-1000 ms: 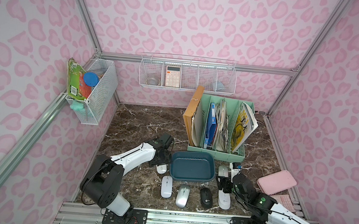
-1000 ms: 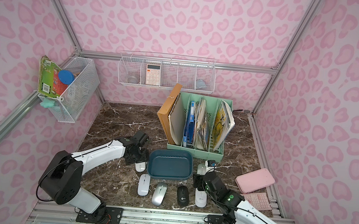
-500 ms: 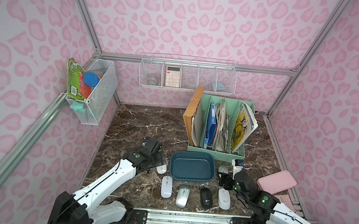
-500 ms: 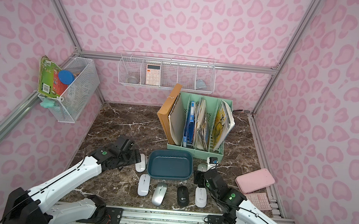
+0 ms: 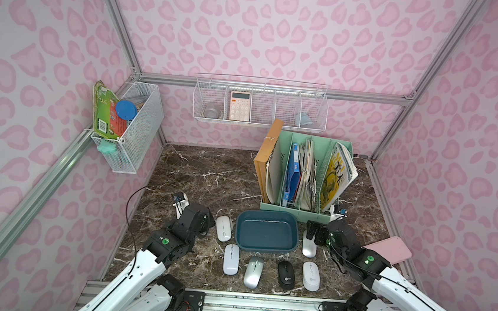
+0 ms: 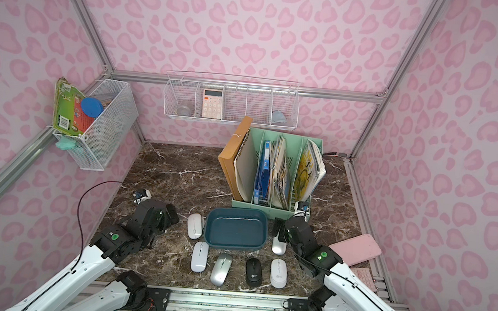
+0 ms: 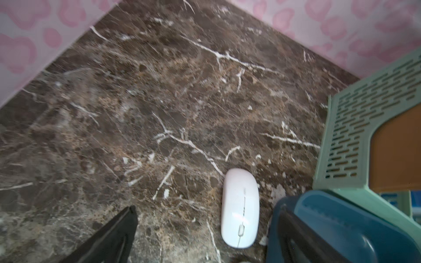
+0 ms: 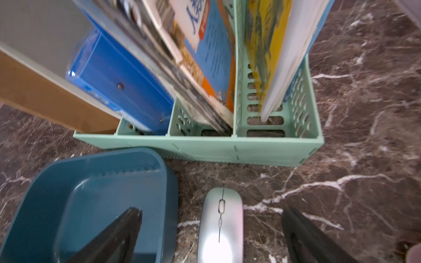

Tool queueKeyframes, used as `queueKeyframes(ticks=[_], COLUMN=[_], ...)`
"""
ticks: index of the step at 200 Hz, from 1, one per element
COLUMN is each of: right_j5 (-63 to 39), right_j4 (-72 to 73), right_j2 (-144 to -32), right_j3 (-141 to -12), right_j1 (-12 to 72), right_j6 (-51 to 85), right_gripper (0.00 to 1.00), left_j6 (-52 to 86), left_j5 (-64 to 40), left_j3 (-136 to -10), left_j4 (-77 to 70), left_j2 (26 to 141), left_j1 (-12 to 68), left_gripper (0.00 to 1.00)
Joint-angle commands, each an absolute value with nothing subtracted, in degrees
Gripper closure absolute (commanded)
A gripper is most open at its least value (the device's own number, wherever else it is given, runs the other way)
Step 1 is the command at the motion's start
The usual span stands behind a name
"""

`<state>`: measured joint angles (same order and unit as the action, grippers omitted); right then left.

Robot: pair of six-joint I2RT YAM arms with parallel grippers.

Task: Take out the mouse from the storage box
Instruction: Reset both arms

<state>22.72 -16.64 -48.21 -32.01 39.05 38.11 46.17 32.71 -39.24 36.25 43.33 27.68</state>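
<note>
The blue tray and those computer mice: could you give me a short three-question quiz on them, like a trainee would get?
1. True or false: the storage box has a mouse inside.
2. How many mice lie on the table?
3. In the right wrist view, which mouse shows between the open jaws of the right gripper? A white; B silver; C black.
Key: 1 false, it is empty. 2 six. 3 B, the silver mouse beside the box.

Teal-blue storage box [image 5: 266, 236] — brown, white-veined marble table [image 5: 209, 171] — pink leopard-spotted walls [image 5: 268, 25].
</note>
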Motion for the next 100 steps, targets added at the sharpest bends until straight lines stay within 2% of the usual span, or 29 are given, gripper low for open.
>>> queueKeyframes(ticks=[1,50,67,82,100], right_j5=[26.31,29.52,29.9,30.3,30.07], right_j4=[-17.2,-15.14,-14.56,-14.41,-14.11], right_j2=[-49.63,-48.83,-47.89,-47.09,-45.62], right_j3=[-35.89,-39.28,-38.8,-38.51,-38.37], right_j1=[37.6,35.46,34.91,34.45,34.11], right_j6=[35.36,30.28,29.26,29.23,28.95], right_gripper=[0.0,0.0,0.0,0.0,0.0], left_j6=[44.34,38.71,42.16,38.61,37.08], left_j5=[44.45,51.96,56.18,52.04,51.15], left_j3=[-37.78,-31.9,-30.64,-31.26,-34.92], left_j4=[31.05,16.59,12.12,5.54,6.37], left_j2=[42.1,42.99,46.34,49.87,54.73], left_j1=[27.59,27.51,27.26,26.24,25.14], left_gripper=[0.01,0.01,0.01,0.01,0.01])
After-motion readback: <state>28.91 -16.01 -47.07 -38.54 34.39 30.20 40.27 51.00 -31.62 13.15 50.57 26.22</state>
